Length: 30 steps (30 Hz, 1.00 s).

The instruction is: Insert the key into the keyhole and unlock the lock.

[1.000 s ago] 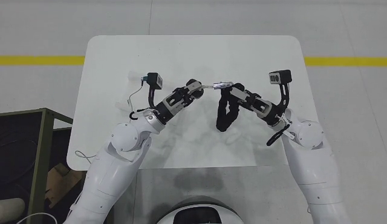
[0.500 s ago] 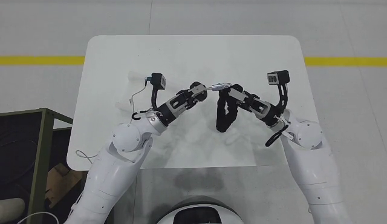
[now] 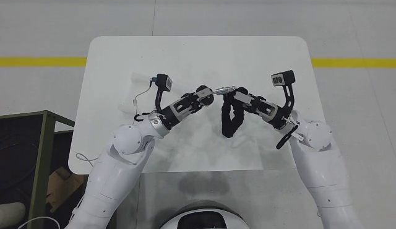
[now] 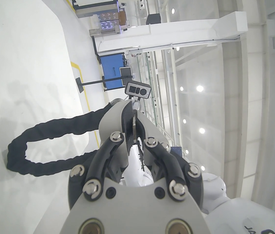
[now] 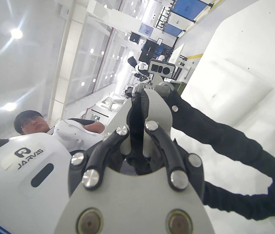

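Observation:
A cable lock with a black fabric-covered loop (image 3: 230, 117) hangs above the white table (image 3: 124, 62). My right gripper (image 3: 240, 95) is shut on the lock near its silver head (image 3: 226, 90); the right wrist view shows the loop (image 5: 227, 142) trailing away from the right gripper (image 5: 141, 98). My left gripper (image 3: 206, 95) faces it from the other side and is shut on a thin metal key (image 4: 134, 127). The key's tip points at the lock head, very close to it; whether it has entered the keyhole cannot be made out. From the right gripper the loop (image 4: 42, 132) droops toward the table.
Both grippers meet over the middle of the table, held above its surface. A yellow floor line (image 3: 43, 61) runs behind the table, and a dark green bin (image 3: 31, 142) stands beside its left edge.
My left gripper has shifted right with the key, closing the gap to the lock head. The right gripper with the lock has barely moved.

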Each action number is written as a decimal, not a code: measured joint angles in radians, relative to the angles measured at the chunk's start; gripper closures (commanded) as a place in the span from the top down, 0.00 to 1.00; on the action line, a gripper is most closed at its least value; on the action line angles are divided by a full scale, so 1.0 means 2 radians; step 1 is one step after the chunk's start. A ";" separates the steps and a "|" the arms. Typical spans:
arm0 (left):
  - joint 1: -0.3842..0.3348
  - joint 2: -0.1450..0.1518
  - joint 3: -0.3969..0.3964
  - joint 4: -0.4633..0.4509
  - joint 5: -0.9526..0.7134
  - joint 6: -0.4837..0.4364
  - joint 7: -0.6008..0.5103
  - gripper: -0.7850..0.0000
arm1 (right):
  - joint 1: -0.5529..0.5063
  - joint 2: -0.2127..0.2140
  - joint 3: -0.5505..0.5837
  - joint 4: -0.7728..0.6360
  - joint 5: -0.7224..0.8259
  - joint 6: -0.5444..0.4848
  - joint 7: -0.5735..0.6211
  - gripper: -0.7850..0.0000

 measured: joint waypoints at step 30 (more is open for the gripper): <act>-0.028 0.006 -0.042 0.038 0.017 -0.014 -0.153 0.00 | 0.037 0.012 -0.008 0.054 0.029 0.024 0.068 0.00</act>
